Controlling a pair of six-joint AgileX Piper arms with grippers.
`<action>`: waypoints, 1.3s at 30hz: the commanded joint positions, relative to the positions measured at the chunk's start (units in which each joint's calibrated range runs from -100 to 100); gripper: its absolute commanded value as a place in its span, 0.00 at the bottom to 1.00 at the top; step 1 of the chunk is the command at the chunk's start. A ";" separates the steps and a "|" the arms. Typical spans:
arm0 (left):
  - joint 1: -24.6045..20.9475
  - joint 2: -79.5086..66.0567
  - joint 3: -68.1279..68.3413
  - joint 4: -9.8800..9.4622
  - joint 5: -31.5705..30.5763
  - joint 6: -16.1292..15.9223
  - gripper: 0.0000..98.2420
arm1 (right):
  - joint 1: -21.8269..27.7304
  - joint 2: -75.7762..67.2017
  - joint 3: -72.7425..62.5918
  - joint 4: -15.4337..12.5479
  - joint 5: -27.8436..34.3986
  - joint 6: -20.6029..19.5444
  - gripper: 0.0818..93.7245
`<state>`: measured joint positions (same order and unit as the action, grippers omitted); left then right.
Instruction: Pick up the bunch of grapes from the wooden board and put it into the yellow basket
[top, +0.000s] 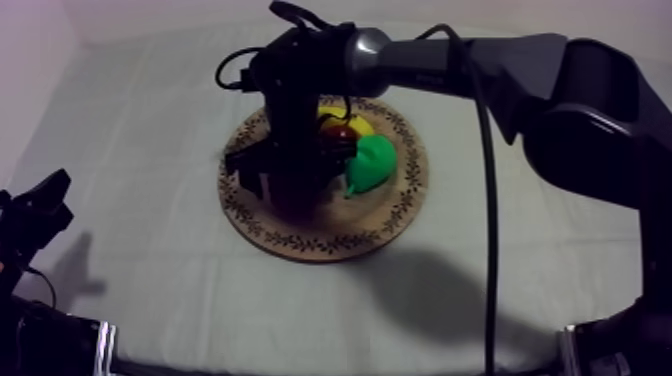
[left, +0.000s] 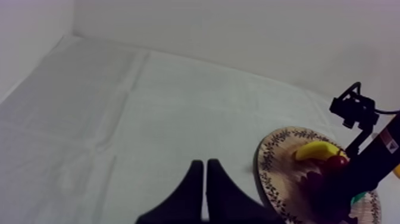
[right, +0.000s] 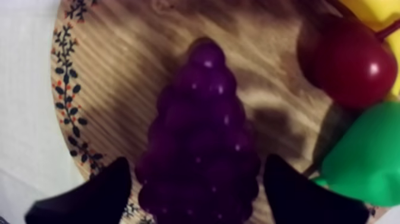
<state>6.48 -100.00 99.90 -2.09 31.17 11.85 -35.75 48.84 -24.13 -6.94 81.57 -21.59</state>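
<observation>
The bunch of grapes (right: 202, 137), dark purple, lies on the round wooden board (right: 68, 89) with its narrow end pointing away from my right gripper (right: 199, 179). That gripper is open, one black finger at each side of the bunch's wide end with a small gap on both sides. In the top view the right gripper (top: 290, 180) hangs over the left half of the board (top: 330, 240) and covers the grapes. My left gripper (left: 205, 176) is shut on nothing, low over the cloth at the table's left (top: 38, 210).
On the board beside the grapes lie a small red fruit (right: 351, 59), a green pear (right: 363, 155) and a banana (top: 352, 123). The left wrist view shows the board (left: 271, 173) off to the side, with grey-white cloth (left: 149, 107) in between.
</observation>
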 joint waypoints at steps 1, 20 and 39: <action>0.00 0.00 -0.02 -0.04 -0.05 -0.01 0.00 | 0.16 0.29 -0.24 -0.26 0.32 0.12 0.49; 0.00 0.00 -0.02 -0.04 -0.05 -0.01 0.00 | 1.46 -17.02 7.53 1.53 0.70 2.68 0.30; 0.00 0.00 -0.02 -0.04 -0.05 -0.01 0.00 | 18.77 -50.94 18.03 8.08 0.76 15.92 0.34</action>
<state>6.48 -100.00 99.90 -2.09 31.17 11.85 -20.42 0.35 -6.80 1.15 83.30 -7.88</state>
